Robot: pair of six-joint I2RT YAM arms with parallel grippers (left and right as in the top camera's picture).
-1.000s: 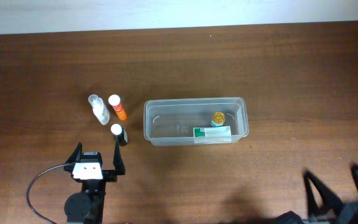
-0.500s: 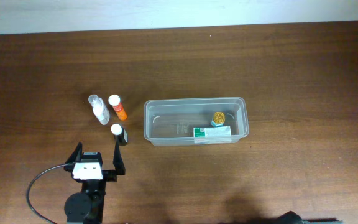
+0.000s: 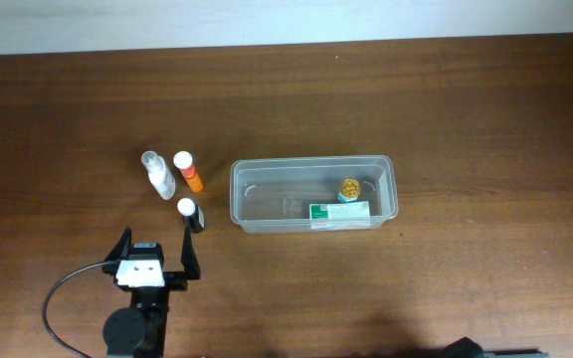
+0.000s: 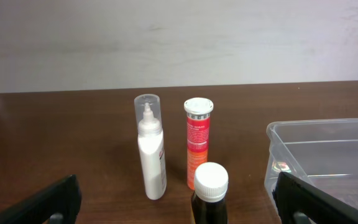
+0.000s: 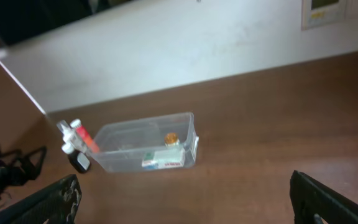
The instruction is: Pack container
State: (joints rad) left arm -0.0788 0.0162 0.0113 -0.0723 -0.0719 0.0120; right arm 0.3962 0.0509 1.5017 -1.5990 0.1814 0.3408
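The clear plastic container (image 3: 267, 195) stands at the table's middle. It holds a small gold-capped bottle (image 3: 350, 188) and a green-and-white box (image 3: 339, 211). Left of it stand a clear-capped white bottle (image 3: 157, 174), an orange tube (image 3: 188, 171) and a dark bottle with a white cap (image 3: 191, 214). My left gripper (image 3: 156, 249) is open and empty, just in front of the dark bottle (image 4: 210, 196), which sits between the jaws' line in the left wrist view. My right gripper (image 5: 188, 205) is open and empty, high and far back from the container (image 5: 126, 140). It is out of the overhead view.
The brown wooden table (image 3: 466, 109) ends at a white wall along the far edge. A black cable (image 3: 63, 298) loops beside the left arm's base.
My right gripper has drawn back out of the overhead view at the bottom right. The left arm and all objects have not moved.
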